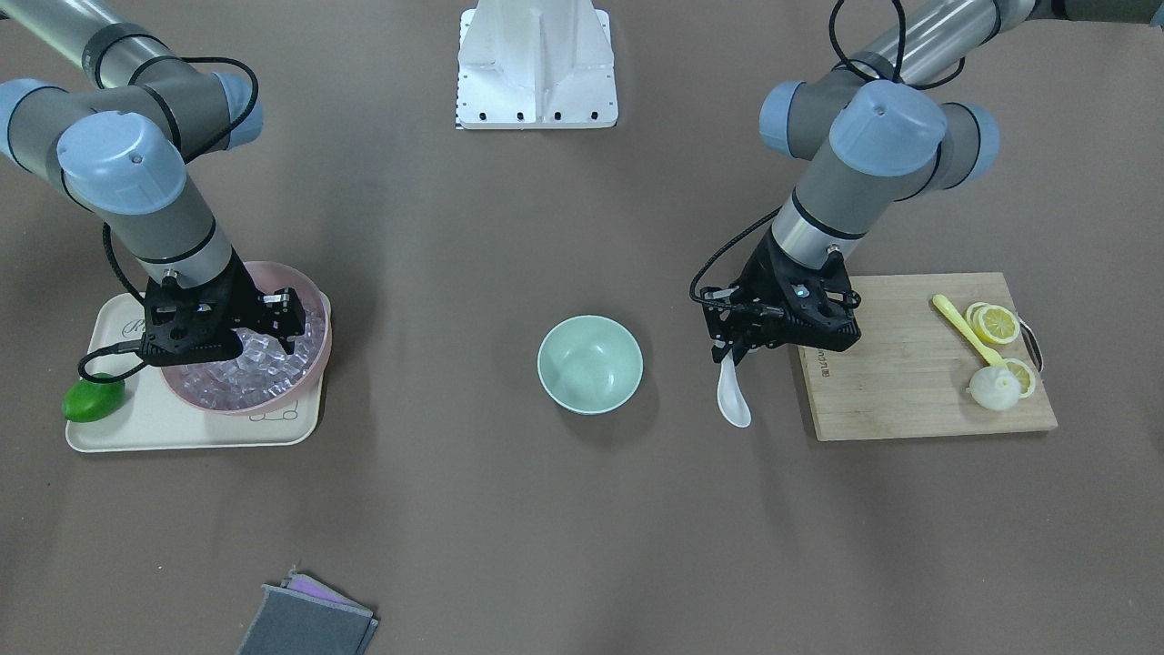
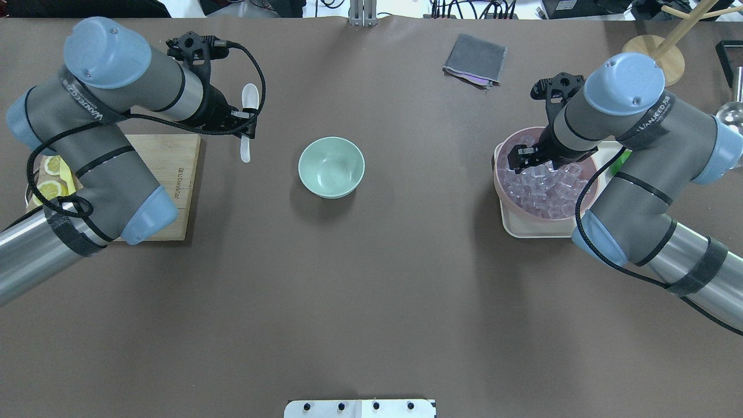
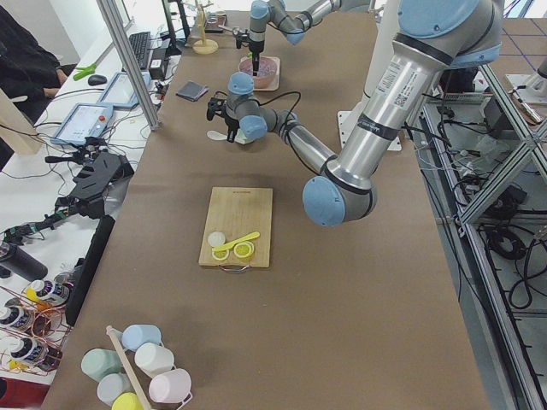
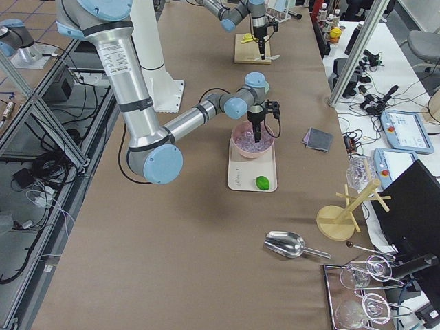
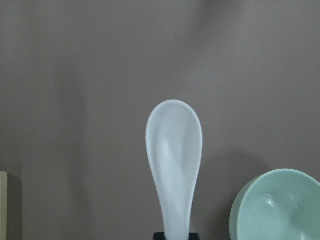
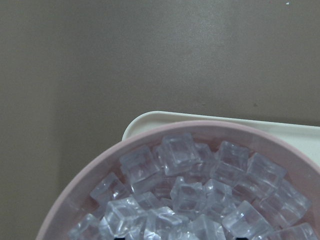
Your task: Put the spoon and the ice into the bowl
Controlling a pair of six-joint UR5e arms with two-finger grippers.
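My left gripper (image 1: 730,352) is shut on the handle of the white spoon (image 1: 734,398) and holds it just beside the cutting board, scoop pointing away from me. The spoon also shows in the overhead view (image 2: 249,97) and the left wrist view (image 5: 174,160). The mint-green bowl (image 1: 589,364) stands empty at the table's middle, a short way from the spoon. My right gripper (image 1: 273,338) is low over the clear ice cubes (image 1: 259,368) in the pink bowl (image 1: 312,287). Its jaws look open, with no finger between the cubes in the right wrist view (image 6: 180,195).
The pink bowl stands on a cream tray (image 1: 182,429) with a green lime (image 1: 93,398). A wooden cutting board (image 1: 909,373) holds lemon slices (image 1: 997,324) and a yellow utensil (image 1: 962,327). A grey cloth (image 1: 309,620) lies at the far edge.
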